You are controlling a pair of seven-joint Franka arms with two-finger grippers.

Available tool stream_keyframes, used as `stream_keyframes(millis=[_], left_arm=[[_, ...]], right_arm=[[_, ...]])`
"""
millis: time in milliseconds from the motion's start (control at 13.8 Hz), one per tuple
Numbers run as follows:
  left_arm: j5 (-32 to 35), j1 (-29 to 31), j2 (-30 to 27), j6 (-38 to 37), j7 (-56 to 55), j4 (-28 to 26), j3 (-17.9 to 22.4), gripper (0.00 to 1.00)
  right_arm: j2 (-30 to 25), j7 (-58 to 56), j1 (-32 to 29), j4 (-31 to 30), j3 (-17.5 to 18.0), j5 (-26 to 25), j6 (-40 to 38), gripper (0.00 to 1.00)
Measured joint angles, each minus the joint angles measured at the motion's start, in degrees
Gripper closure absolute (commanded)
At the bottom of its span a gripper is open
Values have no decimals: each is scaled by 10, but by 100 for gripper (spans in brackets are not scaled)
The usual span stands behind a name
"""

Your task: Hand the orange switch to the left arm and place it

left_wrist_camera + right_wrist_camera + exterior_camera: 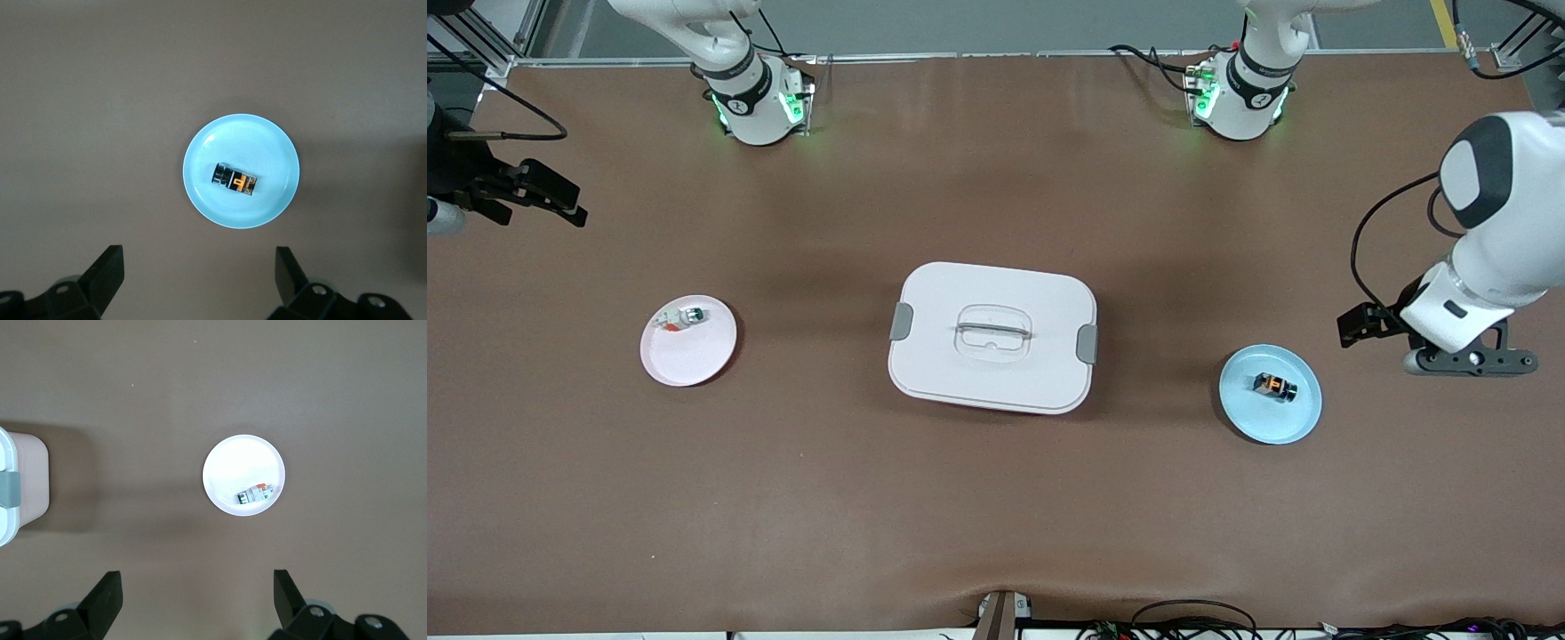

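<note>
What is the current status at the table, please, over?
Left gripper open, up by the light-blue plate. Right gripper open, at its own table end. Orange switch untouched on that plate. Box sits mid-table, between the plates.

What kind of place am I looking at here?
Probably a robotics lab: two arms, left gripper and right gripper, over a brown table with cables at its edge.
</note>
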Motion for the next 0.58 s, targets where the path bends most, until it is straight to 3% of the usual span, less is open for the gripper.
stream_keyframes(millis=[291,581], left_arm=[[0,1,-40,-35,0,-1,-6,0],[0,31,-55,-51,0,-3,-46,0]], right_arm=[[0,0,0,0,0,0,0,0],[0,0,0,0,0,0,0,0]])
